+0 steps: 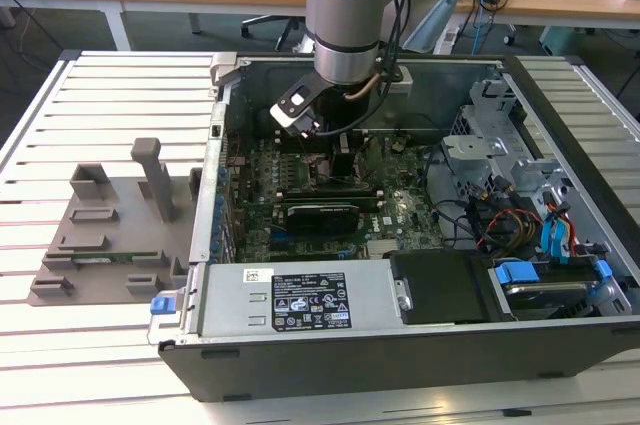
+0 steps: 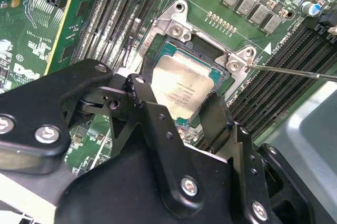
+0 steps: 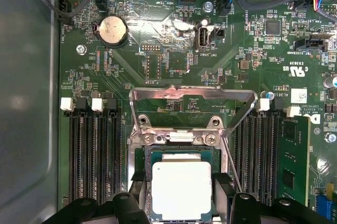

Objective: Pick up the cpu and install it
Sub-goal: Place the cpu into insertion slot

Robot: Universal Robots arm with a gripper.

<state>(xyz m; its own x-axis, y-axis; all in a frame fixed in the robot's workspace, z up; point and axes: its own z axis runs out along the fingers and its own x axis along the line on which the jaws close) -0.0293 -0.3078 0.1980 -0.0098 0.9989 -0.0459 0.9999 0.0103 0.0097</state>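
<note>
Tool (image 3: 180,196) is down inside the open PC case (image 1: 400,350), over the motherboard (image 3: 174,50). Its fingers (image 3: 138,200) are partly spread and astride two opposite edges of the cpu (image 3: 180,179), not gripping it. The cpu lies flat in the CPU socket (image 2: 174,31), silver lid up. It looks seated, but that's hard to confirm from these angles. The socket load plate (image 3: 192,96) is hinged up and open, and the thin socket lever (image 2: 295,71) is swung out beside it. Black RAM slots (image 3: 95,150) flank the socket on both sides. A coin cell battery (image 3: 113,29) sits further up the board. The case sits on a slatted desk (image 1: 90,365), with a grey parts fixture (image 1: 110,230) on the exterior view's left.
</note>
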